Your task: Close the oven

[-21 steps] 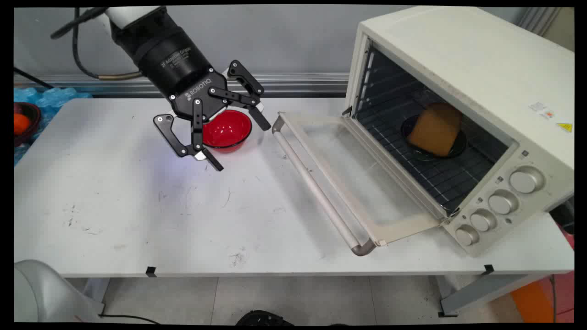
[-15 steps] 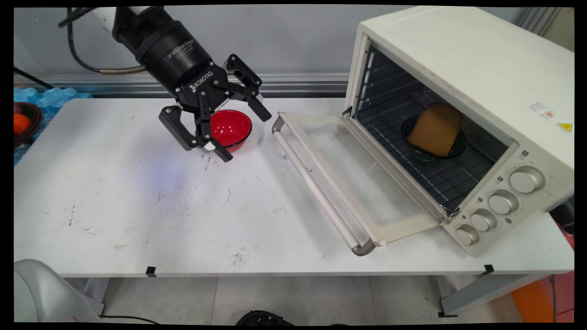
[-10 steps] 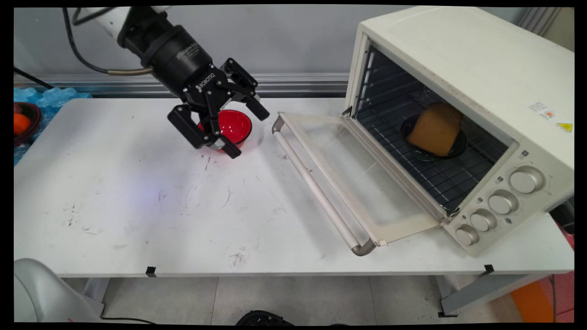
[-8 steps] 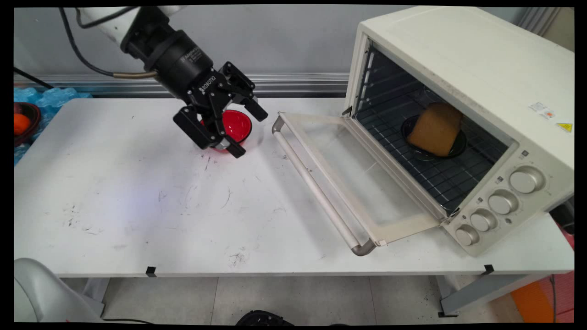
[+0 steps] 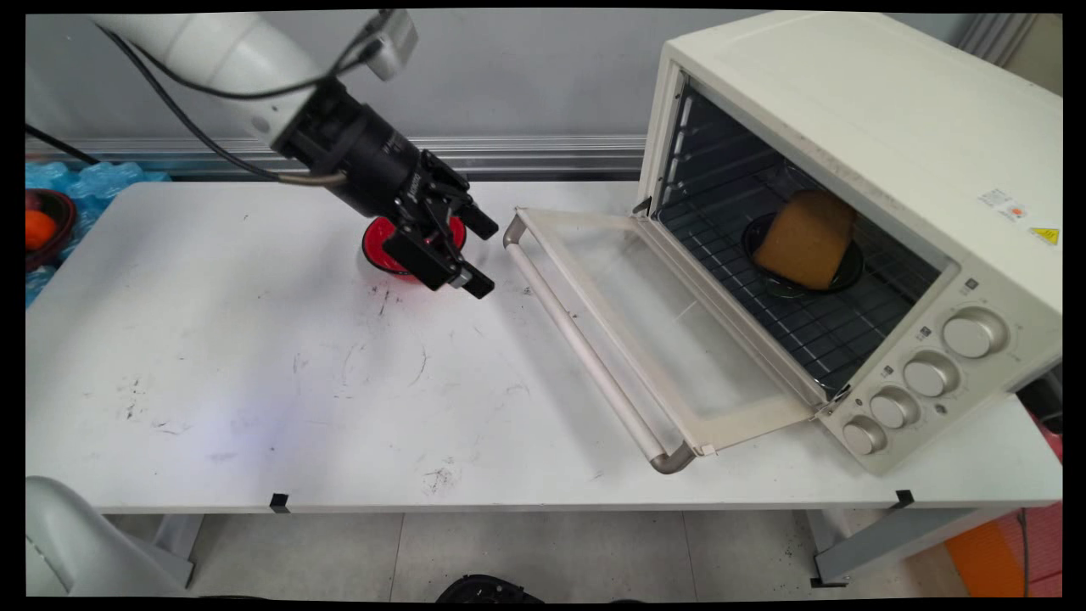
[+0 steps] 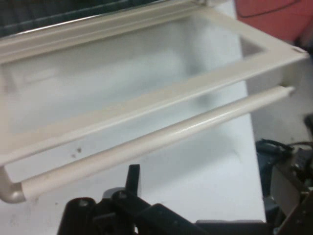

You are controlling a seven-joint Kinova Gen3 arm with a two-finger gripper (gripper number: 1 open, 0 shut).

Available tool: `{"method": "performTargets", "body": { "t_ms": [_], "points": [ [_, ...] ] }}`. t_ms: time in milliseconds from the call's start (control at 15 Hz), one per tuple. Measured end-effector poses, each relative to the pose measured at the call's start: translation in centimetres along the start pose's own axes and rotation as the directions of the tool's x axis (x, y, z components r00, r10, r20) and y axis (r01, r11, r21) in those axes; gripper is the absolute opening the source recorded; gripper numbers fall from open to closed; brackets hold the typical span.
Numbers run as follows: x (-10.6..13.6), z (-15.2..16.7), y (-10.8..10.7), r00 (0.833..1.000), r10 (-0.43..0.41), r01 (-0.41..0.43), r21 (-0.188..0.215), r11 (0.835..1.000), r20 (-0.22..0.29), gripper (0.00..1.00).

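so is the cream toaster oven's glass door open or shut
Open: the cream toaster oven has its glass door folded down flat toward the white table, exposing the rack inside.

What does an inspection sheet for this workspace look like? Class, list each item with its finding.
Surface: white table, scuffed with dark marks.
Things: toaster oven, door folded down; brown bread on a dark plate on its rack; red bowl left of the door handle.
Clutter: nothing seen on the table.
Gripper: open, empty, over the bowl's near side, pointing at the door.
Cables: black cables along the arm.
Surroundings: grey wall; blue packaging and a dark bowl with orange fruit at far left.
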Motion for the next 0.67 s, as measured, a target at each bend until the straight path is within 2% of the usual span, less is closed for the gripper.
{"method": "performTargets", "body": {
  "t_ms": [133, 667],
  "points": [
    [-0.5, 1.4, 0.0, 0.999, -0.039, 0.039, 0.04, 0.998, 0.005, 1.0],
    [-1.6, 5.4, -0.4, 0.995, -0.101, 0.097, 0.134, 0.986, 0.026, 1.0]
  ]
}}
